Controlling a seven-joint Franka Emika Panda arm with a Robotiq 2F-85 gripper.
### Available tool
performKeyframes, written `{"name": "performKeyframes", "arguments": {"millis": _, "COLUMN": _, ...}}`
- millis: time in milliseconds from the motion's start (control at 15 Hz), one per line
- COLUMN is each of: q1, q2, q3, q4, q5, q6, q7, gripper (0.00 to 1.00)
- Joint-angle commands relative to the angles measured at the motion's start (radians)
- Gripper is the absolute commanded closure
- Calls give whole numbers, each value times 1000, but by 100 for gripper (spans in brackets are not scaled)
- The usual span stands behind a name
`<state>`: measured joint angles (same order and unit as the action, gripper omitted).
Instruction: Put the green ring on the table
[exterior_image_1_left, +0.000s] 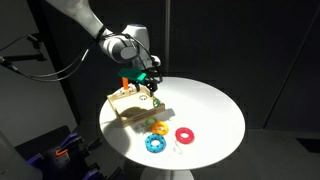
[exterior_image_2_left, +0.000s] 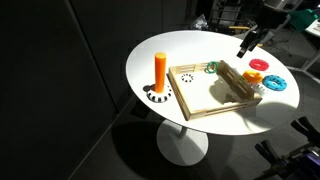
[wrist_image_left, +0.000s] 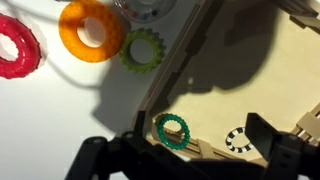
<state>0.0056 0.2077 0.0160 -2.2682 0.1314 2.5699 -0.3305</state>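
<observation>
The green ring (wrist_image_left: 172, 131) is small and dark green, and lies on the rim of the pale wooden board (wrist_image_left: 262, 66). It also shows in an exterior view (exterior_image_2_left: 211, 68) at the board's far edge. My gripper (wrist_image_left: 195, 142) is open and empty, above the ring, which lies between the two dark fingers. The gripper hangs over the board in one exterior view (exterior_image_1_left: 147, 78) (exterior_image_2_left: 250, 42). The round white table (exterior_image_1_left: 215, 108) (exterior_image_2_left: 148, 50) carries everything.
The red ring (wrist_image_left: 15, 47), orange ring (wrist_image_left: 92, 28) and yellow-green ring (wrist_image_left: 143, 48) lie on the table beside the board. A blue ring (exterior_image_2_left: 274, 84) lies near them. An orange peg (exterior_image_2_left: 160, 68) stands by a black-and-white ring (exterior_image_2_left: 157, 96); another striped ring (wrist_image_left: 240, 140) lies on the board.
</observation>
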Motion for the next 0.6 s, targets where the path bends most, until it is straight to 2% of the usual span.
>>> {"name": "performKeyframes", "arguments": {"millis": 0, "q1": -13, "q2": 91, "q3": 33, "q4": 68, "q5": 2, "q6": 44, "q7": 11, "gripper": 0}}
{"name": "performKeyframes", "arguments": {"millis": 533, "q1": -39, "q2": 259, "q3": 86, "q4": 196, "q5": 1, "q6": 90, "q7": 6, "gripper": 0}}
